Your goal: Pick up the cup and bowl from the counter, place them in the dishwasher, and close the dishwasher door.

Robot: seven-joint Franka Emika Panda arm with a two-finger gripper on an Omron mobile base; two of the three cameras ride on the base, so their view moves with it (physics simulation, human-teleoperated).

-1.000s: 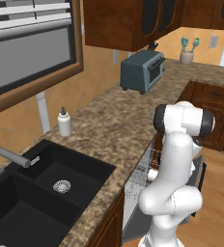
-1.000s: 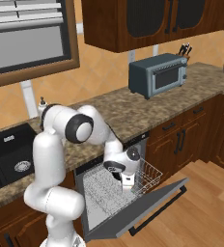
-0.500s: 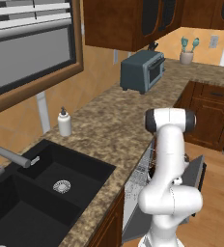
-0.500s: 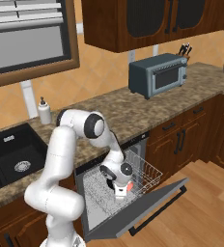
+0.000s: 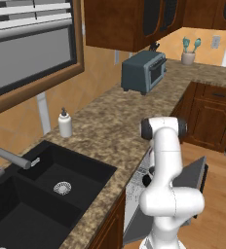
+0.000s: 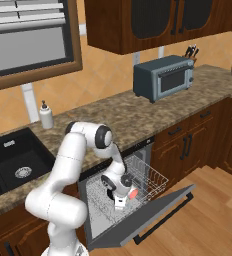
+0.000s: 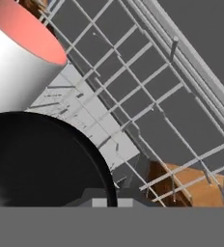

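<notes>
Right base view: pincer (image 6: 120, 200) low in the dishwasher (image 6: 138, 182) rack, pressed together on the black bowl (image 6: 109, 181), cup (image 6: 131, 194) just beside. Door (image 6: 143, 215) hung half open. Hand view showed bowl (image 7: 41, 159) and cup (image 7: 20, 58) close up, both cropped. Left base view: arm hid the rack.

The worktop (image 6: 133, 117) is brown speckled granite over dark wooden cabinets (image 6: 185, 142). The cup (image 7: 12, 62) is white with a pinkish-red top; the bowl (image 7: 41, 159) beside it is black. The rack (image 7: 147, 91) is silvery wire, the dishwasher door (image 6: 138, 222) dark grey, the toaster oven (image 6: 164, 77) grey-blue.
</notes>
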